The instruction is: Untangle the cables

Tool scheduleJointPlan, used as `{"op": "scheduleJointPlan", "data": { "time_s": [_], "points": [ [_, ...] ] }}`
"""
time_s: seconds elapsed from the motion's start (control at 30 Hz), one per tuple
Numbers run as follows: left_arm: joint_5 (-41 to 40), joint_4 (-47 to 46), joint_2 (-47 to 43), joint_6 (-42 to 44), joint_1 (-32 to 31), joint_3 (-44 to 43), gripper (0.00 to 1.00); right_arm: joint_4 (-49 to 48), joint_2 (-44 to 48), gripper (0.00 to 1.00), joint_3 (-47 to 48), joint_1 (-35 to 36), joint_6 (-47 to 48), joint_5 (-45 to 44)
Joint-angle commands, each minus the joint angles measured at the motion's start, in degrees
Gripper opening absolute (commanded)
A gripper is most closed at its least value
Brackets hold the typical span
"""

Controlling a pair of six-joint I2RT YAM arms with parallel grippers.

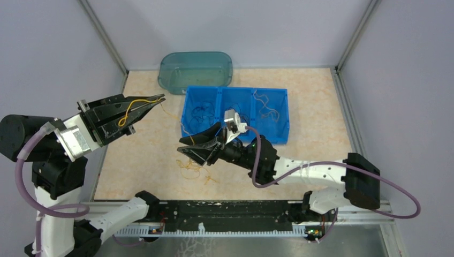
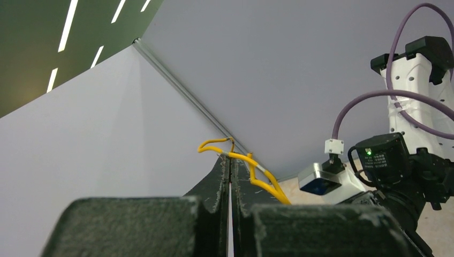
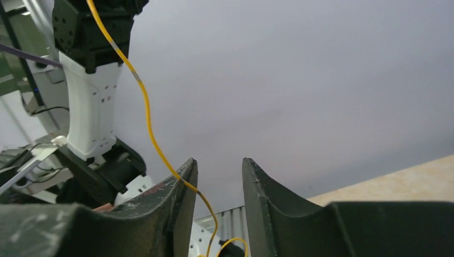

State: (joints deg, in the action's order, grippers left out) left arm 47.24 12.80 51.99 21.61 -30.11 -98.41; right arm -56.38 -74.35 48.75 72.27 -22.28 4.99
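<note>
My left gripper (image 1: 159, 99) is raised over the table's left side and shut on a yellow cable (image 1: 136, 104). In the left wrist view that yellow cable (image 2: 257, 171) loops out of the closed tips of the left gripper (image 2: 230, 158). It hangs down toward my right gripper (image 1: 183, 145), which is raised over the table's middle. In the right wrist view the yellow cable (image 3: 147, 128) crosses one finger and passes through the gap of the right gripper (image 3: 219, 163), whose jaws stand apart. A thin orange-yellow clump of cables (image 1: 193, 168) lies on the table below the right gripper.
A blue three-compartment bin (image 1: 284, 136) behind the right gripper holds thin blue, black and orange wires. A teal translucent tub (image 1: 195, 69) stands at the back. Grey walls enclose the table on three sides, and a black rail (image 1: 225, 217) runs along the near edge.
</note>
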Motion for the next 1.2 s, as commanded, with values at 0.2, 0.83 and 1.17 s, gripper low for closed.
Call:
{"op": "scheduleJointPlan", "data": {
  "time_s": [0.2,0.83,1.17],
  "points": [
    [1.35,-4.35,1.23,-1.50,0.29,0.55,0.02,-10.72,-7.46,0.30,0.11,0.59,-12.83,6.33],
    [0.67,-8.50,4.48,-3.37,0.23,-3.49,0.03,-12.96,-19.22,0.26,-5.74,0.64,-14.09,5.20],
    [-3.62,-14.65,6.12,-1.92,0.29,-6.33,0.03,-8.82,-23.13,0.25,-9.64,0.59,-9.07,0.23]
  ]
}}
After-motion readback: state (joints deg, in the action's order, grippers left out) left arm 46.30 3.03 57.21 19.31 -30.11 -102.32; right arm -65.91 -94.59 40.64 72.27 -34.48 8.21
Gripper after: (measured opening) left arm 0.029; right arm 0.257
